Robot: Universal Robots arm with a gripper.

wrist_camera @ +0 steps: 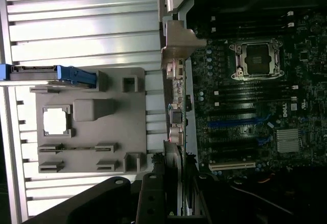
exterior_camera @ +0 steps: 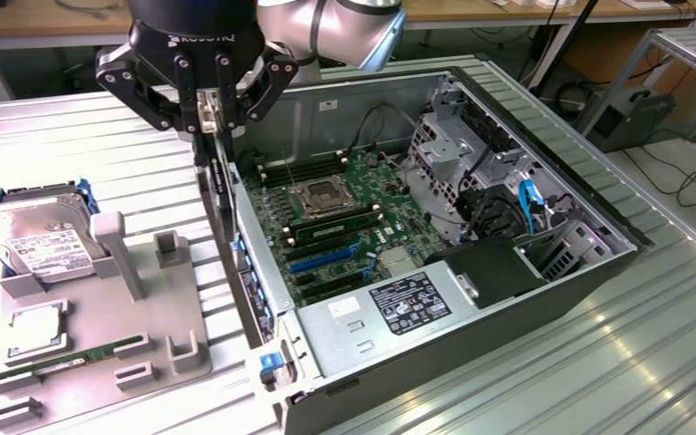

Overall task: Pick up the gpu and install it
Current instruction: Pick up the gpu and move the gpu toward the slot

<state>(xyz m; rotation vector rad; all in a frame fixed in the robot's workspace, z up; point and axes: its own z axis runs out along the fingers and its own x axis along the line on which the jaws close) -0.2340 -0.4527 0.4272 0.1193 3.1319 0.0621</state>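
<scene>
**Card held on edge at the case's rear wall**

The gripper [exterior_camera: 210, 122] sits in the upper left of the exterior view, its two black fingers pressed in from either side and pinching the gpu [exterior_camera: 213, 186] near its silver bracket end. The card hangs upright and edge-on, a thin dark strip running down from the fingers towards the middle of the frame. It lies along the rear wall of the open computer case [exterior_camera: 590, 263], on the exterior view's left side of that case. Whether the card touches the wall cannot be told.

In the wrist view the silver bracket [wrist_camera: 179, 48] lines up with the same wall, just beside the edge of the motherboard [exterior_camera: 348, 204]. The card is not seated in the board's blue slots [exterior_camera: 323, 260].

The case lies on its side across the centre and right of the frame, with the CPU socket [exterior_camera: 323, 195] near the middle.

At the lower left, well apart from the card, a grey fixture tray [exterior_camera: 142, 362] carries a green RAM stick [exterior_camera: 70, 359] and a processor chip [exterior_camera: 39, 328]. A hard drive [exterior_camera: 36, 243] in a blue frame leans at its far end.
</scene>
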